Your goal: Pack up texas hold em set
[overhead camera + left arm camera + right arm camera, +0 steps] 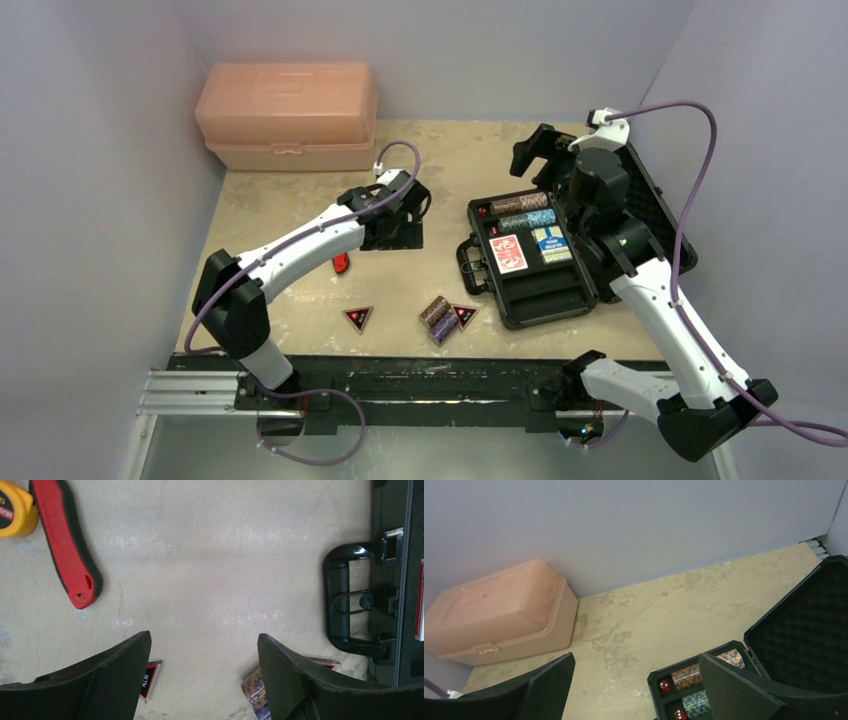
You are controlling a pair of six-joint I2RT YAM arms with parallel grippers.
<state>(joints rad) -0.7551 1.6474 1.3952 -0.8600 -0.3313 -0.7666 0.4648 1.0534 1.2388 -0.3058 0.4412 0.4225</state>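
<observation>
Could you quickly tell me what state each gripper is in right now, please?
Left gripper: open, jaws apart, holding nothing.
Right gripper: open, jaws wide apart, holding nothing.

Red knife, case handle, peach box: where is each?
red knife (70, 545): left wrist view, middle of its body.
case handle (336, 605): left wrist view, outer grip bar.
peach box (288, 100): top external view, centre of lid.
</observation>
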